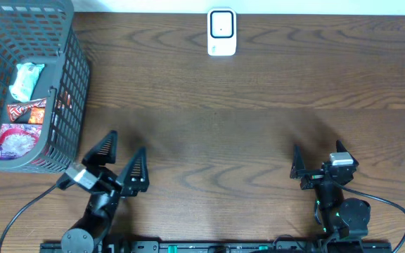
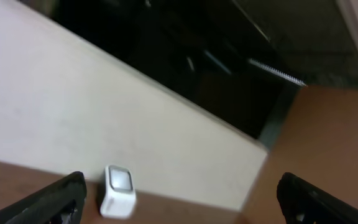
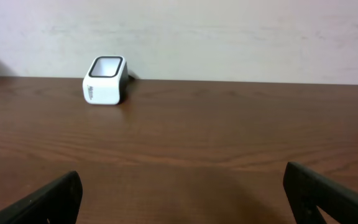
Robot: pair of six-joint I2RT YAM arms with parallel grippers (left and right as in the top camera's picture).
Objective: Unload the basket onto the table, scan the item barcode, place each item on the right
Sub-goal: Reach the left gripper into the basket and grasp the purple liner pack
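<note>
Left gripper [image 1: 127, 141] and right gripper [image 1: 318, 146] hold fingers wide, empty. Snack packets [image 1: 27, 112] lie walled inside the grey basket [image 1: 74, 84]; scanner [image 1: 221, 32] stands well apart.

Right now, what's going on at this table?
Nothing is being handled yet. Both arms sit at the near edge, the left gripper and right gripper open and empty. The packaged items lie in the grey basket at the left, and the white scanner stands at the far edge.
</note>
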